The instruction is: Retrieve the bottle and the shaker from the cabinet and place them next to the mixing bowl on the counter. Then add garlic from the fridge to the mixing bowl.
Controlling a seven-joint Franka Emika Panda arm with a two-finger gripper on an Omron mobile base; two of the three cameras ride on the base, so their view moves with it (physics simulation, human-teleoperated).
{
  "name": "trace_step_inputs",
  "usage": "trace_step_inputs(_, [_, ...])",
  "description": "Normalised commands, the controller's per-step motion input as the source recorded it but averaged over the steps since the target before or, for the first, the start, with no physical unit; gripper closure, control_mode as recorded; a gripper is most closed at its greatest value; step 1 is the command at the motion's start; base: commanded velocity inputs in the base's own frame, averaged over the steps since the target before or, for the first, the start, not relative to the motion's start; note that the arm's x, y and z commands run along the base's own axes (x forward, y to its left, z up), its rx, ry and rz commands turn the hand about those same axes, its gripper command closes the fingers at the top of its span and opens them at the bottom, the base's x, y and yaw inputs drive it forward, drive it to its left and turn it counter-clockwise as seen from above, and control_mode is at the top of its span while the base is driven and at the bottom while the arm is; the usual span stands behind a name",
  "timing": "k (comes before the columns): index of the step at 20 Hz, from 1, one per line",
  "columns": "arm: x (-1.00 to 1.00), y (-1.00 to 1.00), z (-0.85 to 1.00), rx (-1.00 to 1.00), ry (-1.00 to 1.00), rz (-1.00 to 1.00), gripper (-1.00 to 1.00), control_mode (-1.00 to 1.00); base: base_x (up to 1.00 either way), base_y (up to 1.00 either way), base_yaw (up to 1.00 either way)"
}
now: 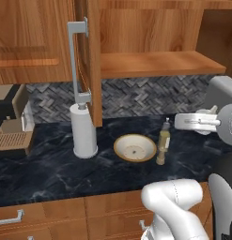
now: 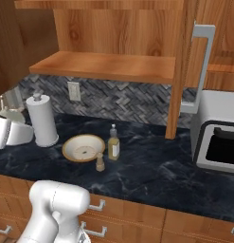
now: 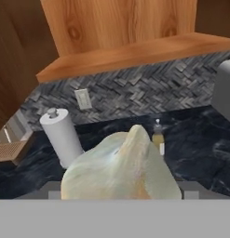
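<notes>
The claw [image 3: 120, 197] is closed around a bumpy, pale, round garlic [image 3: 121, 169]. Past it, on the dark shiny stone tabletop [image 2: 151, 171], sit the round cream mixing bowl [image 2: 83, 147], the yellow bottle [image 2: 113, 144] and the small tan shaker [image 2: 100, 163]. The bottle's white label is too small to read.

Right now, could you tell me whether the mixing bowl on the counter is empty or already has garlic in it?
Empty: the mixing bowl shows only its bare inside, while the garlic sits at the gripper.

White arm [image 1: 176, 206] of smooth rounded segments, white joints.
</notes>
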Motion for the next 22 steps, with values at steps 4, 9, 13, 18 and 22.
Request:
trace_step_inputs(4, [0.59, -0.3, 0.13, 0.05, 0.35, 0.0, 1.0, -1.0, 0.0, 0.0, 0.0])
trace_step_inputs(9, [0.6, -0.15, 0.02, 0.02, 0.35, 0.01, 1.0, -1.0, 0.0, 0.0, 0.0])
trace_step_inputs(13, [0.36, -0.05, -0.31, -0.02, 0.1, 0.13, 1.0, -1.0, 0.0, 0.0, 0.0])
trace_step_inputs(18, [0.11, 0.0, -0.92, -0.13, 0.0, 0.11, 1.0, -1.0, 0.0, 0.0, 0.0])
trace_step_inputs(22, [0.38, 0.01, -0.98, -0.16, 0.08, 0.04, 1.0, -1.0, 0.0, 0.0, 0.0])
